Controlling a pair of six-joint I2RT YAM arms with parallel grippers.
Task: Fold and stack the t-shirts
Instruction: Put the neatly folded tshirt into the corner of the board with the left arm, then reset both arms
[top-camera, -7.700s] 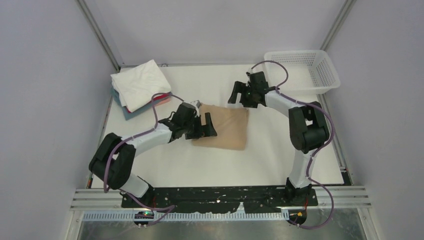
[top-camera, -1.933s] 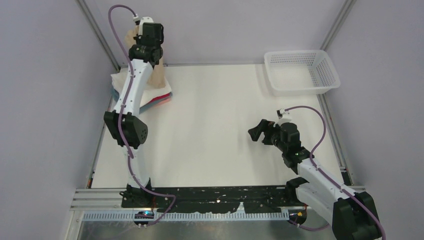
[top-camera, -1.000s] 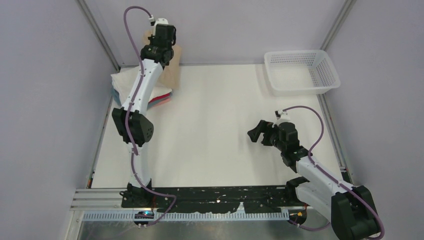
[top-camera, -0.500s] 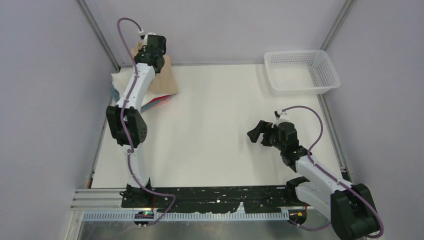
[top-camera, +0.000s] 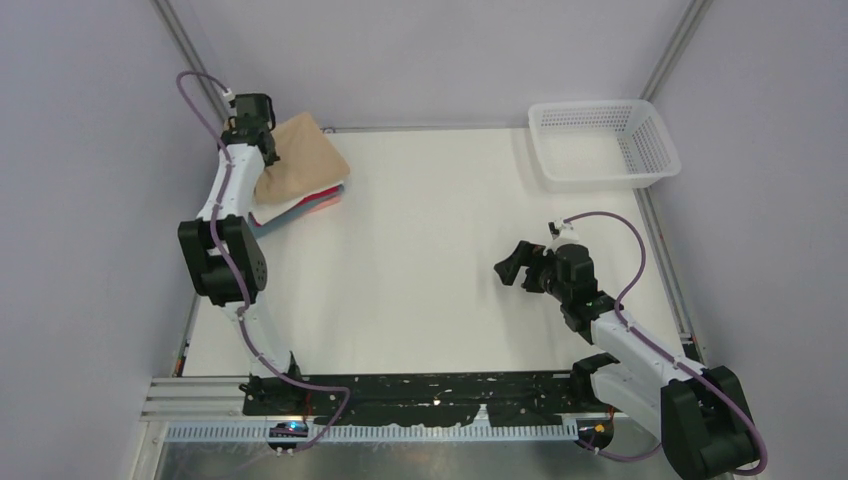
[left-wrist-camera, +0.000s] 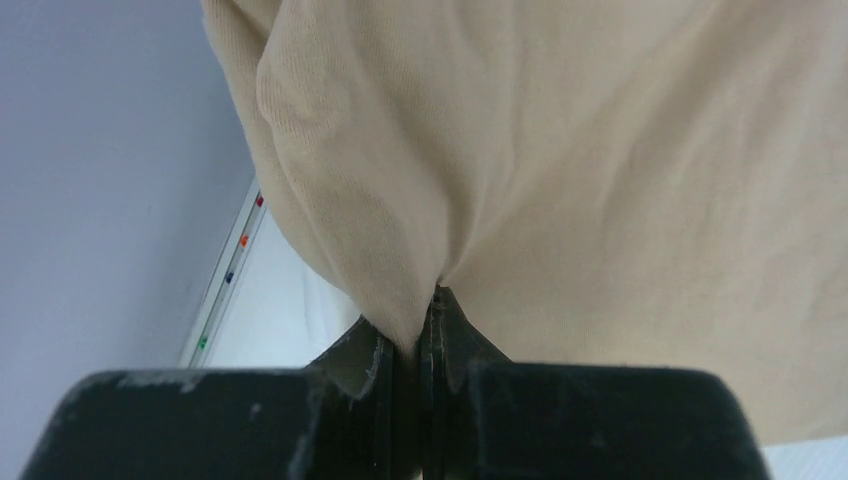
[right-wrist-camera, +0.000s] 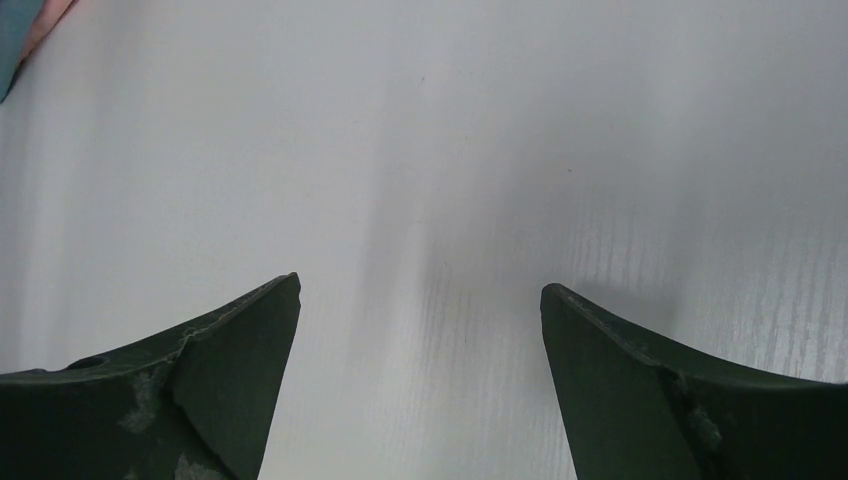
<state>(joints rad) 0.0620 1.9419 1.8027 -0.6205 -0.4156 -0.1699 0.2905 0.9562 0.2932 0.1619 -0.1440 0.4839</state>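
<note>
Pinching the tan t-shirt (left-wrist-camera: 600, 150) with the left gripper (left-wrist-camera: 420, 318): the wrist view is showing both fingers pressing together on a bunched fold of cloth, with no gap between them. From above, the left gripper (top-camera: 262, 148) is sitting at the far-left corner of the table (top-camera: 430, 240), with the left arm (top-camera: 222, 200) stretching out along the left edge.

The tan t-shirt (top-camera: 305, 160) is lying folded on top of the stack at that corner and covering most of it. Below it, a white shirt (top-camera: 285, 208), a red/pink shirt (top-camera: 324, 203) and a grey-blue shirt (top-camera: 262, 224) are poking out along the near edge. Cannot tell whether the tan shirt's gripped edge is resting on the stack or hanging just above it.

The right gripper (top-camera: 512, 268) is hanging over bare table on the right side, well apart from the stack, with its jaws standing wide apart and holding nothing. The right wrist view is confirming this: the right gripper (right-wrist-camera: 420, 290) has only white tabletop between its fingers. A sliver of blue and pink cloth is showing at the top-left corner of that view.

The white mesh basket (top-camera: 600, 105) is sitting at the far-right corner.
</note>
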